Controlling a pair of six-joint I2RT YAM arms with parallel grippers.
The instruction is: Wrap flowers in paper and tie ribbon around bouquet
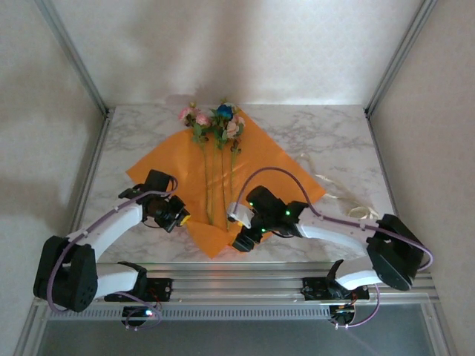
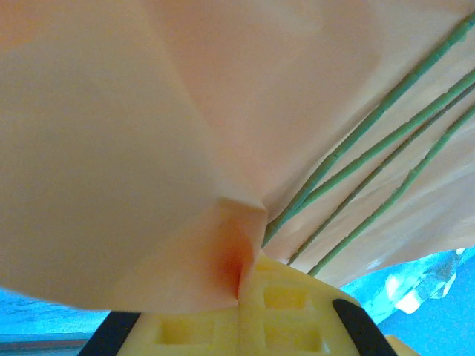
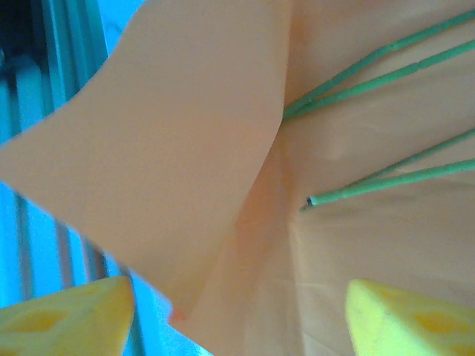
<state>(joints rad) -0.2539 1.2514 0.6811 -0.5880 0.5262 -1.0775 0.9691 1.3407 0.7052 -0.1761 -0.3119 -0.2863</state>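
**Q:** At the left of the table (image 1: 312, 130), what did the left gripper (image 1: 180, 219) have?

**A:** Its jaws were fully closed on a pinched fold of the paper (image 1: 169, 159), at the sheet's near-left edge. At the wrist, the yellow fingers (image 2: 289, 311) met with the paper (image 2: 111, 148) bunched up between them, and the green stems (image 2: 371, 133) ran just beside that fold.

**Q:** And the middle?

**A:** The orange sheet lay as a diamond on the marble. The flowers (image 1: 215, 122) rested on it, blooms at the far corner, stems (image 1: 208, 185) running toward the arms.

**Q:** Then the right gripper (image 1: 239, 239)?

**A:** It was over the near corner of the paper, jaws wide apart and holding nothing. From its wrist, the two yellow fingertips (image 3: 67, 319) stood well apart, with a raised flap of paper (image 3: 185, 148) between and beyond them. Stem ends (image 3: 371, 185) lay on the sheet behind the flap.

**Q:** The ribbon (image 1: 332, 187)?

**A:** Loose on the table, right of the paper, beside the right arm.
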